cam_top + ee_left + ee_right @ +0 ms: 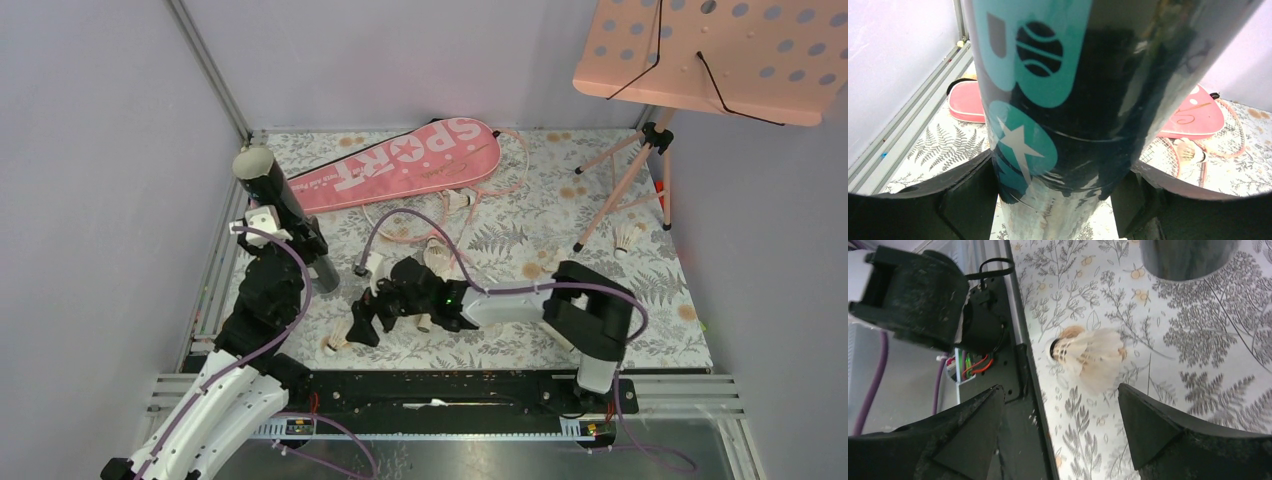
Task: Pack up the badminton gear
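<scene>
Hanging low over the near-left part of the table [680, 290], the right gripper [1060, 402] has its jaws spread wide with nothing in them. The nearest shuttlecock [1088, 359] lies on the fern-print surface just ahead of the fingertips, roughly centred on the gap but not yet inside it. Its long axis runs across the opening rather than along it. The cork end points toward the finger [975, 425] on the side of the table's metal edge rail [1020, 315], and the feather skirt flares toward the other finger. Closing after a straight advance would probably press cork against one pad and crush feathers against the other. A small wrist turn, so the pads meet across the cork end, looks the safer approach. The left gripper [1055, 200] is clamped on the black tube [1048, 100], which carries teal graphics. It grips the tube around its middle and leans it with the open mouth uppermost at the table's left side. The tube's base shows just beyond the shuttlecock in the right wrist view, though whether it touches the surface cannot be told. The right arm is both the nearer and the only free one, so the pick falls to it. The carry would then go up and away from the robot to the tube's mouth. Other shuttlecocks [437, 255] lie nearer the middle, and the pink SPORT racket bag [400, 165] lies along the back.
</scene>
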Robot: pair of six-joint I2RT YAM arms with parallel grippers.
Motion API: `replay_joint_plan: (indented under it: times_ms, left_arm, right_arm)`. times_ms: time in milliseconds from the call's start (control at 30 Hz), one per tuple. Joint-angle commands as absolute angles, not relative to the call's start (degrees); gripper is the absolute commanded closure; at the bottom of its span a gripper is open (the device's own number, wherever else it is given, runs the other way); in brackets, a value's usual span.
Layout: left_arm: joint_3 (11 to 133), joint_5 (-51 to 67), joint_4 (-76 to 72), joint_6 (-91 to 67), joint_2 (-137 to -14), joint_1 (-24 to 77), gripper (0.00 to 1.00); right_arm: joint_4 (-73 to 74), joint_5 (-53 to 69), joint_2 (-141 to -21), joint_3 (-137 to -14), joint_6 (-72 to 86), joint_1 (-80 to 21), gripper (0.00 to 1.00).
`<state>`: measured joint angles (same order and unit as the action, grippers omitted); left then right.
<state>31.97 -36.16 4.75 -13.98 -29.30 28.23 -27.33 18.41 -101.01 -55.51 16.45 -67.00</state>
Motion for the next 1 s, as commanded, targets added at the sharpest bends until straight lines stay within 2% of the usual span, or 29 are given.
replay_joint_plan:
  times_ms: [0, 167, 367, 433, 467, 500, 600, 767, 867, 967]
  left_arm:
    - [33.45, -36.88, 2.86, -14.06, -28.52, 28.13, 0.60]
    - [32.87, -36.43, 2.66, -13.99, -28.61, 28.13, 0.60]
    - [32.14, -31.32, 1.47, -12.95, -27.95, 28.11, 0.59]
    - [31.77, -30.72, 1.00, -12.83, -27.77, 28.08, 0.59]
    - [31.55, -30.04, 0.72, -12.69, -27.77, 28.12, 0.59]
    - [31.29, -29.13, 0.52, -12.58, -27.70, 28.12, 0.59]
    - [30.43, -25.64, -0.79, -12.02, -27.82, 28.12, 0.60]
    - [27.03, -12.37, -6.47, -8.20, -27.59, 28.12, 0.60]
    - [26.11, -3.61, -7.58, -6.16, -27.43, 28.13, 0.60]
    - [26.71, 3.07, -6.34, -4.37, -29.49, 28.19, 0.61]
  right_arm:
    - [-37.37, 19.04, -107.54, -61.34, 16.81, -67.41, 0.12]
    - [-39.02, 20.23, -113.99, -65.32, 18.57, -67.45, 0.26]
    - [-38.37, 22.09, -116.43, -65.47, 19.70, -67.54, 0.45]
    - [-38.90, 23.12, -116.49, -64.79, 20.52, -67.54, 0.58]
    - [-39.69, 23.44, -116.44, -64.35, 20.99, -67.58, 0.72]
    - [-40.13, 23.65, -116.28, -63.81, 21.65, -67.61, 0.80]
    - [-42.84, 24.78, -112.68, -61.12, 23.02, -67.61, 0.99]
    - [-39.82, 21.45, -97.65, -51.59, 20.83, -67.59, 1.00]
    - [-26.47, 13.53, -86.30, -47.20, 16.86, -67.46, 1.00]
    - [-9.74, -1.23, -75.88, -45.81, 13.93, -67.43, 1.00]
